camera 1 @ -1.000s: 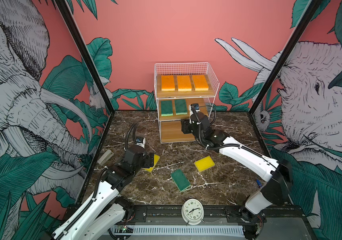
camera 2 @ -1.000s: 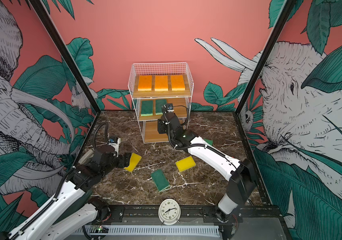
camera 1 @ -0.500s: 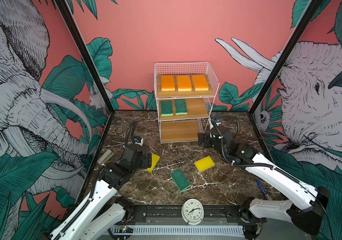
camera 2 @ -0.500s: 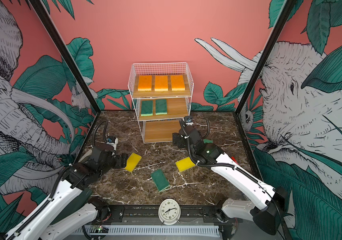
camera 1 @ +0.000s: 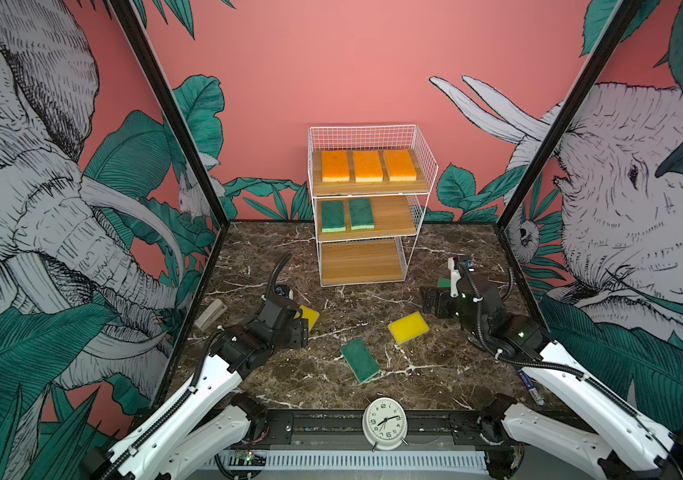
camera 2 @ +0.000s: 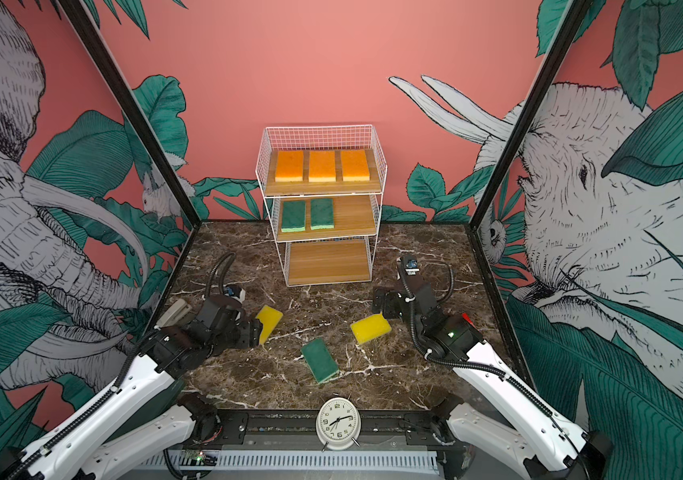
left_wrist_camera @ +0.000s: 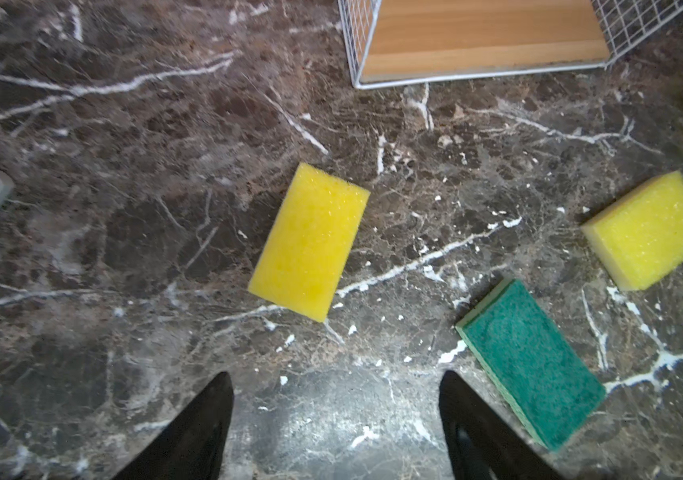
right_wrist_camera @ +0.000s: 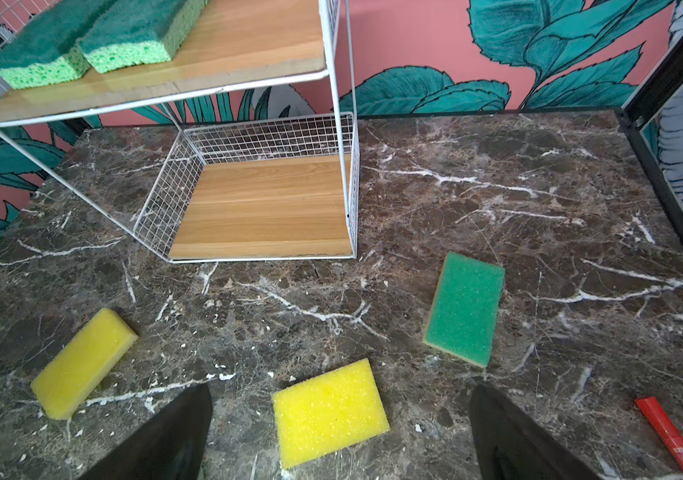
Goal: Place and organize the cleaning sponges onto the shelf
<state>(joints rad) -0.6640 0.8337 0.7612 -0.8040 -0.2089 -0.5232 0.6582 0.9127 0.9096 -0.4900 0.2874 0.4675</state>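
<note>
Four sponges on marble tabletop

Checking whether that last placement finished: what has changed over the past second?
The right gripper drew back from the shelf's middle tier to the right side of the table, jaws open and empty. The left gripper, open, barely shifted beside a yellow sponge. Unchanged: three orange sponges on top, two green sponges on the middle tier, the other loose sponges on the table.
</note>
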